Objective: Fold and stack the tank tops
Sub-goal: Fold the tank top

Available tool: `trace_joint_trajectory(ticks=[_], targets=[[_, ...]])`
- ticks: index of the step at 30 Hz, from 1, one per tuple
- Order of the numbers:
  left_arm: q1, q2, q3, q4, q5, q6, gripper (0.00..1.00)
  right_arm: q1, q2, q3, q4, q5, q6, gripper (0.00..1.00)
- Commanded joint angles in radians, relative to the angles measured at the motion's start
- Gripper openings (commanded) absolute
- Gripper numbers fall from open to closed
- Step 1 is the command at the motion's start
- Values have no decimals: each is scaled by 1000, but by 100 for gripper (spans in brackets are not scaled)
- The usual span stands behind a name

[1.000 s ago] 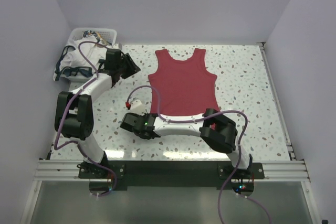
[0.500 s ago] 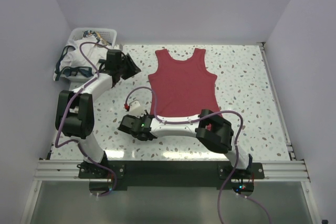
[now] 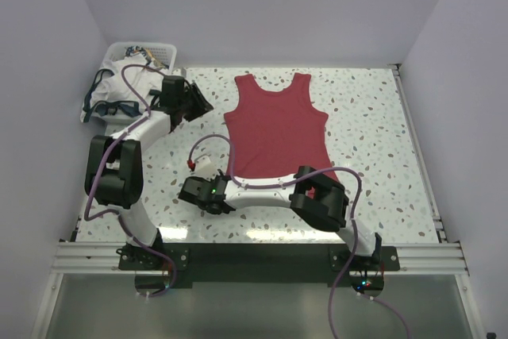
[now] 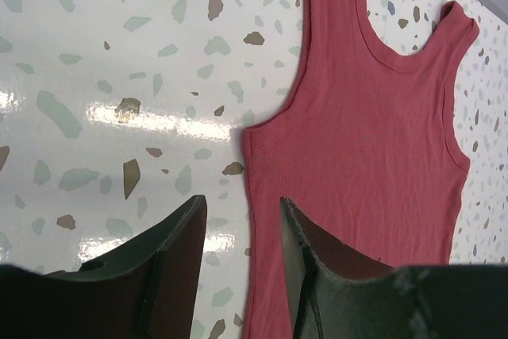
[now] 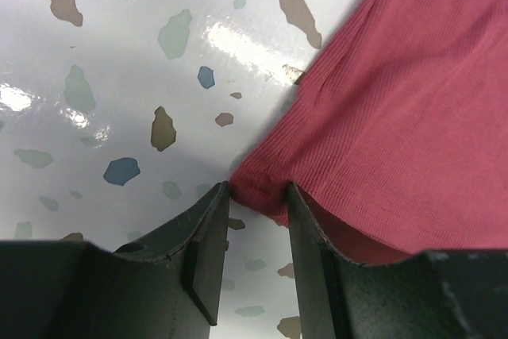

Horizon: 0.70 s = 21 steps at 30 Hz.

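Note:
The dark red tank top (image 3: 276, 125) lies flat on the speckled table, neck toward the far wall. My left gripper (image 3: 198, 102) hovers open just left of its left armhole; in the left wrist view the top's (image 4: 373, 140) side edge runs between the parted fingers of that gripper (image 4: 241, 200). My right gripper (image 3: 200, 194) is low at the bottom-left hem corner. In the right wrist view the corner of the red top (image 5: 413, 101) sits between the open fingertips of that gripper (image 5: 257, 186). The white tank top (image 3: 119, 89) with navy trim lies bunched in a basket.
A white plastic basket (image 3: 159, 49) stands at the far left corner of the table. The right forearm (image 3: 266, 192) stretches across the near side just below the red top's hem. Grey walls close in on three sides.
The right gripper has come down a little at the near side, and its elbow moved left. The left gripper and the red top have stayed put.

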Motion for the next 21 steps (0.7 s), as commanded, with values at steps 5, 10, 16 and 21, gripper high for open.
trace_joint_trajectory(ticks=[5,10,16,21], targets=[[10,6,-13,46,10,5,46,-1,8,26,35,-10,21,30],[10,6,-33,80,20,-4,46,-3,-21,-6,49,-5,24,11],[7,-23,-108,156,71,-21,46,-4,-136,-115,108,-45,13,0],[-7,-51,-182,220,112,-36,50,-9,-305,-314,223,-117,6,0]])
